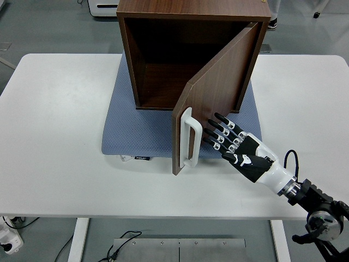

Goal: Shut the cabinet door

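A brown wooden cabinet (163,11) stands on a blue mat (144,136) at the back of the white table (54,136). Its door (218,82) hangs on the right side and stands about half open, with a white handle (186,137) near its free edge. The right hand (237,148) has its fingers (214,135) stretched out flat, holding nothing, with the tips against the outside of the door just beside the handle.
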Tool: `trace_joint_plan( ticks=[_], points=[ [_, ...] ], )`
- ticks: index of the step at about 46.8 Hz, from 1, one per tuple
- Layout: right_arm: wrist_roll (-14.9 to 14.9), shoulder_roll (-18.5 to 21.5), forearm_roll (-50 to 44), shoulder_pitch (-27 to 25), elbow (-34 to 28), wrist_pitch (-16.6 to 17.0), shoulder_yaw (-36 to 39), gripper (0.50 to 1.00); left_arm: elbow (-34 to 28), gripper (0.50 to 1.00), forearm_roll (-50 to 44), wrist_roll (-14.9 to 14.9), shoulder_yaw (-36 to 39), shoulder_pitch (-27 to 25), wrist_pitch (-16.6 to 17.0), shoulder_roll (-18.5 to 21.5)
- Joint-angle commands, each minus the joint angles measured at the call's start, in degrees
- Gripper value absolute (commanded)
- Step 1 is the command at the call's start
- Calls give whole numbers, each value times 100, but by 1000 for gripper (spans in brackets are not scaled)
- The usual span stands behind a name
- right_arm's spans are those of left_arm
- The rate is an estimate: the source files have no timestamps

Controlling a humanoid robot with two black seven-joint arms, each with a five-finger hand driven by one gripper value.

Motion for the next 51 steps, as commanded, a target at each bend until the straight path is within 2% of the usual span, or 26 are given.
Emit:
trace_joint_plan(
  ticks=[1, 24, 51],
  points=[
    [0, 0, 16, 98, -53, 0, -52, 1000, 0, 1000, 0, -2, 0, 5, 0, 0],
    [0, 88, 51, 731, -414, 0, -404, 1000, 0, 1000, 0, -2, 0, -4, 0, 0],
    [0, 422, 86, 1338, -897, 0, -588, 1000, 0, 1000, 0, -2, 0, 5, 0, 0]
  ],
)
